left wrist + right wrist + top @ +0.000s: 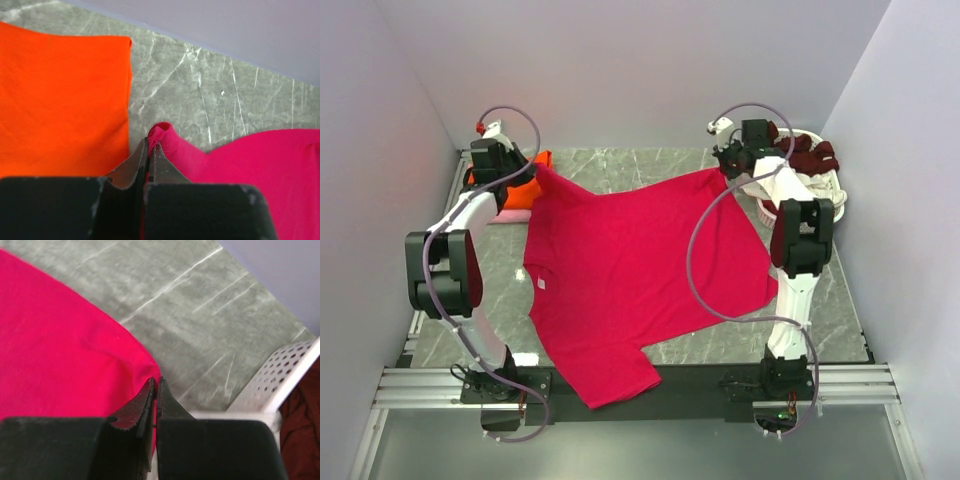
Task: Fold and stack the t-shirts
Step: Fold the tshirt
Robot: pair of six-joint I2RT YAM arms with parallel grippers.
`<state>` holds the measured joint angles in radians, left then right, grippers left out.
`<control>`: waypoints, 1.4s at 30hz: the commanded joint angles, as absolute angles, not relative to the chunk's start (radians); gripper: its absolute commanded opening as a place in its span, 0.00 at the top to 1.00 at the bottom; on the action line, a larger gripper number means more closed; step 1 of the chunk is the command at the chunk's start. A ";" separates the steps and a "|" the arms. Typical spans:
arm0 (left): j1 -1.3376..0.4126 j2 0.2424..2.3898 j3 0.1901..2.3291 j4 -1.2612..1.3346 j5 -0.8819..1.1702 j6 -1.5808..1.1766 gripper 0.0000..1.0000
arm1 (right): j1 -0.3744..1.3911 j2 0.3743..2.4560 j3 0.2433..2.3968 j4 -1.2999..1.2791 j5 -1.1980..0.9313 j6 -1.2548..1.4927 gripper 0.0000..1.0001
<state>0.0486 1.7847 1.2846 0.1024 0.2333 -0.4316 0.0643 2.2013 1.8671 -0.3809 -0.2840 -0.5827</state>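
Left end effector (149,146) is clamped on one corner of the red shirt (630,270), and right end effector (155,382) on another. This two-point hold likely spreads the cloth over the bench (210,85) for folding. Orange shirt (60,100) lies just left of the left end effector.

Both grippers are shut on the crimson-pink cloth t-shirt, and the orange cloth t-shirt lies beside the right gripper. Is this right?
No. The orange cloth t-shirt lies beside the left gripper, not the right one, as the left wrist view shows. The rest is right.
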 commanded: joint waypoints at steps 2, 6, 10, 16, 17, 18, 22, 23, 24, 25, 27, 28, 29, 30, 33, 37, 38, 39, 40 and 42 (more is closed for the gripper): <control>0.061 1.709 1.241 0.136 0.343 -0.423 1.00 | 0.018 2.057 1.798 -0.382 -0.457 -0.633 1.00; 0.061 1.594 1.174 0.129 0.400 -0.431 1.00 | 0.005 2.005 1.710 -0.394 -0.515 -0.660 1.00; 0.063 1.497 1.096 0.091 0.405 -0.431 1.00 | -0.032 1.997 1.683 -0.411 -0.531 -0.672 1.00; 0.063 1.355 0.987 0.026 0.405 -0.439 1.00 | -0.048 1.973 1.641 -0.434 -0.566 -0.701 1.00; 0.064 1.330 0.974 0.020 0.408 -0.439 1.00 | -0.051 1.967 1.634 -0.434 -0.571 -0.704 1.00; 0.063 1.318 0.962 0.008 0.408 -0.439 1.00 | -0.051 1.954 1.628 -0.436 -0.574 -0.715 1.00; 0.063 1.263 0.916 -0.044 0.390 -0.422 1.00 | -0.063 1.927 1.592 -0.442 -0.584 -0.733 1.00; 0.063 1.241 0.911 -0.052 0.382 -0.419 1.00 | -0.069 1.918 1.588 -0.440 -0.586 -0.736 1.00; 0.063 1.230 0.908 -0.060 0.358 -0.413 1.00 | -0.072 1.913 1.583 -0.440 -0.584 -0.747 1.00; 0.064 1.223 0.905 -0.075 0.347 -0.399 1.00 | -0.074 1.911 1.579 -0.443 -0.584 -0.753 1.00; 0.072 1.201 0.907 -0.086 0.331 -0.394 1.00 | -0.083 1.905 1.575 -0.443 -0.581 -0.761 1.00; 0.075 1.197 0.911 -0.090 0.333 -0.391 1.00 | -0.084 1.908 1.586 -0.459 -0.584 -0.767 1.00; 0.081 1.183 0.914 -0.095 0.331 -0.391 1.00 | -0.086 1.910 1.589 -0.469 -0.589 -0.776 1.00; 0.084 1.177 0.917 -0.098 0.333 -0.391 1.00 | -0.087 1.907 1.591 -0.477 -0.594 -0.790 1.00; 0.089 1.148 0.931 -0.120 0.334 -0.385 1.00 | -0.089 1.899 1.585 -0.491 -0.600 -0.816 1.00; 0.098 1.111 0.933 -0.147 0.316 -0.365 1.00 | -0.089 1.888 1.577 -0.497 -0.600 -0.827 1.00; 0.100 1.101 0.933 -0.155 0.304 -0.364 1.00 | -0.089 1.888 1.578 -0.495 -0.598 -0.828 1.00; 0.100 1.098 0.927 -0.159 0.301 -0.361 1.00 | -0.090 1.888 1.582 -0.497 -0.598 -0.828 1.00; 0.103 1.095 0.922 -0.160 0.298 -0.359 1.00 | -0.091 1.888 1.591 -0.502 -0.600 -0.828 1.00; 0.106 1.089 0.914 -0.153 0.298 -0.362 1.00 | -0.091 1.893 1.601 -0.508 -0.606 -0.827 1.00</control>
